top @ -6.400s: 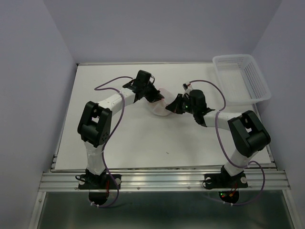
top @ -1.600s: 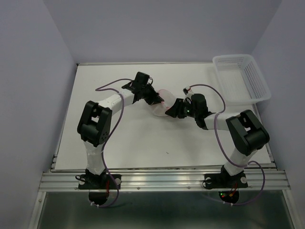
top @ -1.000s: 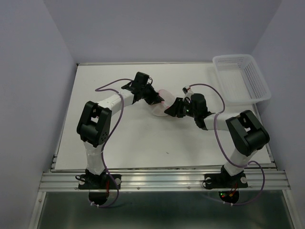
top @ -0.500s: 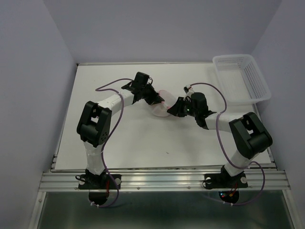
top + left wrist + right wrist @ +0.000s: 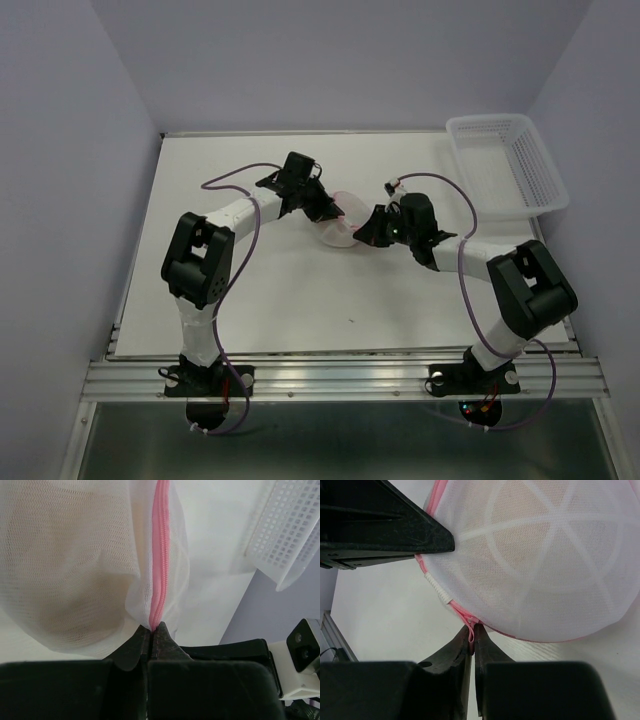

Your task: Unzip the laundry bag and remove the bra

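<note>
Table: I see a white table [image 5: 300, 290] carrying everything, with both arm bases at its near edge.
Left arm: my left arm [image 5: 215, 235] reaches toward the middle of the far half of the table.
Right arm: my right arm [image 5: 500, 260] reaches in from the other side, so the two wrists meet nose to nose.
Basket: a white lattice basket [image 5: 548, 205] sits at the far right corner, well apart from the grippers. The left wrist view shows its wall [image 5: 295, 535] at upper right.
Laundry bag: the laundry bag [image 5: 343, 215] is between the two grippers near the table's centre and is zipped. Its white mesh fills most of both wrist views [image 5: 75, 570] [image 5: 545, 565].
Bra: the bra [image 5: 65, 610] shows as a beige shape through the mesh, inside the bag [image 5: 520, 510].
Left gripper: the left gripper [image 5: 151, 628] has its fingers pressed together on the bag's pink rim. From above I see it [image 5: 322, 208] on the bag's left side.
Right gripper: the right gripper [image 5: 472, 627] is pinched on a bit of pink zipper at the bag's lower edge. I cannot tell whether that bit is the pull or the tape.
Zipper: the pink zipper [image 5: 160, 555] runs straight up from the left fingertips, teeth closed.
</note>
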{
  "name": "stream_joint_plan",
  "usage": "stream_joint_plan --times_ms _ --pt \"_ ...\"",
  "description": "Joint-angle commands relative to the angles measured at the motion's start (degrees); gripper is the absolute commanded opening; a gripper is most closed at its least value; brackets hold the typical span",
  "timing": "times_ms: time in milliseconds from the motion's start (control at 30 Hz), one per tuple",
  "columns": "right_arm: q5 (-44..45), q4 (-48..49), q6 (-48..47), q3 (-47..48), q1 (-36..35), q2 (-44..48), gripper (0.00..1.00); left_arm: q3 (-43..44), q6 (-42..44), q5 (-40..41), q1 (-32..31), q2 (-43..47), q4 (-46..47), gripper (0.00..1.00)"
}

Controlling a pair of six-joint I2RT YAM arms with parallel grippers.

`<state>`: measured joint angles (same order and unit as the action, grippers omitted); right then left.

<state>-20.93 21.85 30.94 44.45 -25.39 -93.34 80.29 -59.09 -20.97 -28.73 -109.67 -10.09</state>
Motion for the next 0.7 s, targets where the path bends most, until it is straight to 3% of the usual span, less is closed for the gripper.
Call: stream_joint_plan --times_ms 0,133,367,667 --pt "2.82 -3.82 -3.25 1.52 -0.37 2.9 0.09 3.29 6.78 2.59 0.87 3.14 -3.97 0.0" --pt "2.65 -8.65 -7.11 2.57 -0.37 3.51 0.01 7.84 12.76 3.91 0.96 2.01 -7.3 0.0" --pt "4.32 -13.23 -9.32 2.75 -0.37 2.02 0.01 10.41 18.39 3.4 2.63 1.3 -8.81 0.0" --pt "3.88 -12.97 -9.84 2.92 0.87 -0.79 0.01 10.24 24.81 -11.8 4.12 -2.21 -7.23 0.0"
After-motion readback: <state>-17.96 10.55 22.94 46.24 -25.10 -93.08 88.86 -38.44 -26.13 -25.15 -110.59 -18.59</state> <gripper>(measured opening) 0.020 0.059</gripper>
